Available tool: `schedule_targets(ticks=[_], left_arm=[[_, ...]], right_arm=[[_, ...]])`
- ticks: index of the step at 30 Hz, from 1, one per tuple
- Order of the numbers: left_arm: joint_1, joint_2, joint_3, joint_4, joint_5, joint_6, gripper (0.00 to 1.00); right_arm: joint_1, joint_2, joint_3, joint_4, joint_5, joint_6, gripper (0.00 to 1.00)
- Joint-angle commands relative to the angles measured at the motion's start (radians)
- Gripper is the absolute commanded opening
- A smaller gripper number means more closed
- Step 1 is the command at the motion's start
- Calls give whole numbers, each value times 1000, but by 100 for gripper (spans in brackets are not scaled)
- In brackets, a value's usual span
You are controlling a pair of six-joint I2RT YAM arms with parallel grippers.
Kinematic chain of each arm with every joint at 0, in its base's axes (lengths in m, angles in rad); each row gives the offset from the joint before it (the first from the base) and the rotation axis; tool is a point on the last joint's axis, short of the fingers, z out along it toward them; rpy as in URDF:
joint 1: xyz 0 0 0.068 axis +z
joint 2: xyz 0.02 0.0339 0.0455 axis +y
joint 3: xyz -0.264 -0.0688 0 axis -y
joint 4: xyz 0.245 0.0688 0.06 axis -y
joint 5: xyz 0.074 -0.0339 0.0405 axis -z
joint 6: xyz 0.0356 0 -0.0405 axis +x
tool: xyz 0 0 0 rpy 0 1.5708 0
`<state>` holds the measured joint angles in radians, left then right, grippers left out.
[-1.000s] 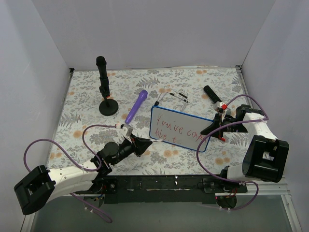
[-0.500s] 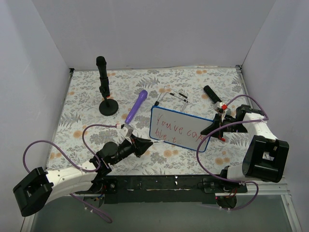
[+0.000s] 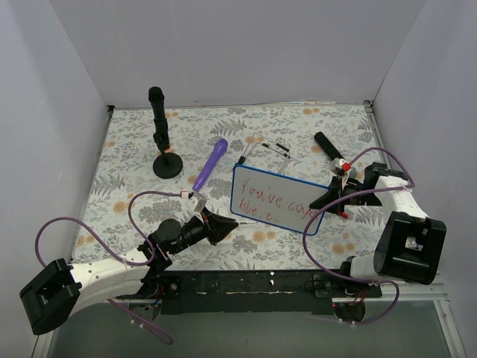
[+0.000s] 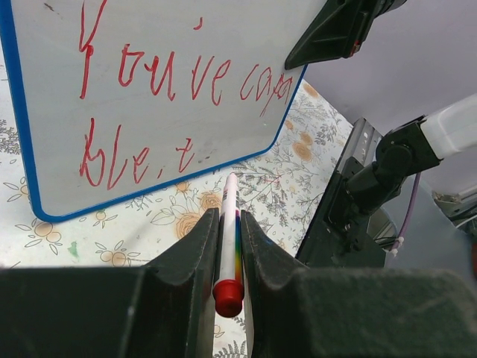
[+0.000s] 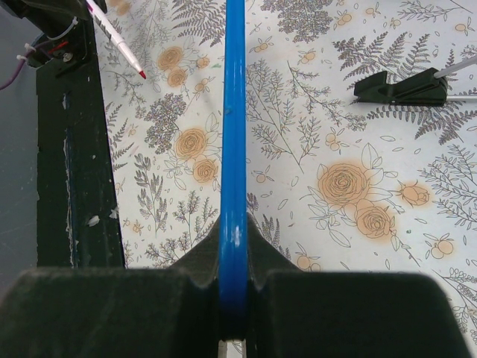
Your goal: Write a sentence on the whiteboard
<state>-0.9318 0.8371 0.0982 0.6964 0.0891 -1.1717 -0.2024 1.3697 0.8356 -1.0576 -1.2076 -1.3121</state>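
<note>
Writing on whiteboard (image 3: 272, 195): sentence (image 4: 179, 74) in thin red script, 2 lines, reading roughly "You've cap" over "ble, t"; the last letters are unclear. Board is glossy white with rounded corners and a blue rim, and sits right of centre on the floral-print table (image 3: 134, 168), towards its near edge. Right gripper (image 3: 324, 200) jaws are clamped on the board's right rim. Left gripper (image 3: 226, 224) jaws are clamped on a white marker (image 4: 228, 224) with a red end, its tip just beside the board's near rim.

A small glossy white whiteboard (image 3: 292, 218) with rounded corners and a thin blue rim sits skewed, right of centre on the floral tabletop (image 3: 134, 149), its right edge pinched in the right claw (image 3: 328, 200). Its thin red handwritten sentence (image 3: 270, 200) runs two lines: "You've cap", then "ble, t".
</note>
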Motion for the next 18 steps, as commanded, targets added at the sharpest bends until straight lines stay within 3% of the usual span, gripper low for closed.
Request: schedule_targets(ticks=[1,18], left_arm=[[1,-9,3,31,34,3,0],[1,-45,-43,80,-12,7,0]], right_arm=[[4,-11,-6,7,68,-9,1],[4,2,5,-12,59,-22,1]])
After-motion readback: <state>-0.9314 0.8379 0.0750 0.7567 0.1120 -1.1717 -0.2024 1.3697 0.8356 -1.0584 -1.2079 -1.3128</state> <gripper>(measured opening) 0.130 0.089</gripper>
